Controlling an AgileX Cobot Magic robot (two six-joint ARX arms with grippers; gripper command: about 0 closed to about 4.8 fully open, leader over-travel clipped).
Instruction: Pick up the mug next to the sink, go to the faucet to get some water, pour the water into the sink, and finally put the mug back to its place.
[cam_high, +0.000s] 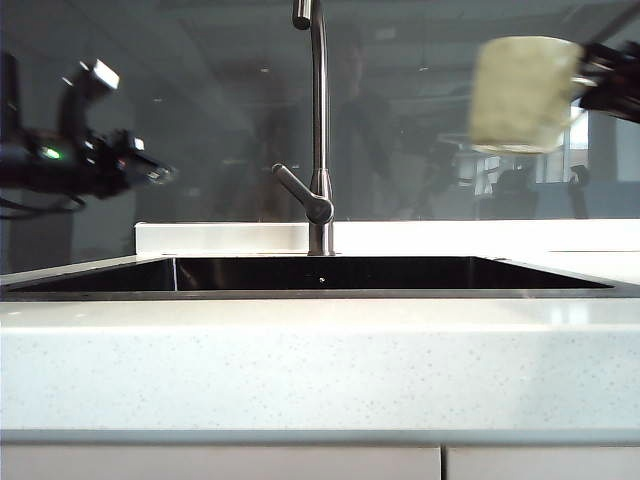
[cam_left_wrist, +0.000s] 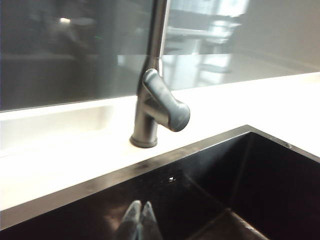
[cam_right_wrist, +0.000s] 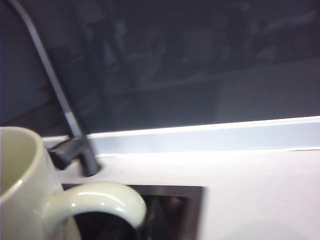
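The left gripper (cam_high: 165, 174) is hanging in the air at the far left of the exterior view, level with the lever (cam_high: 298, 192) and well apart from it, pointing right toward the faucet (cam_high: 319, 130). In the left wrist view its fingertips (cam_left_wrist: 140, 220) are pressed together with nothing between them, and they are sitting over the black sink (cam_left_wrist: 260, 190) with the lever (cam_left_wrist: 165, 102) ahead of them. The arm is reaching out roughly level, its wrist angled in toward the faucet base.

At the upper right the right gripper (cam_high: 600, 85) is holding the mug (cam_high: 522, 92) high above the right part of the sink (cam_high: 320, 274), well right of the faucet and just below its curved top. The mug is blurred but looks close to upright. The right wrist view shows the mug (cam_right_wrist: 20, 185) and its handle (cam_right_wrist: 100, 200) close to the camera, so the grasp seems to be at the handle, though the fingers themselves are hidden.

The step in hand appears to be carrying the mug to the spout. To do it well, the right arm should be keeping the mug upright and sliding it left until its mouth is directly under the outlet, low enough to clear the spout. The left gripper is probably meant to push the lever, and it should approach squarely so the closed tips do not slip off the rounded end.
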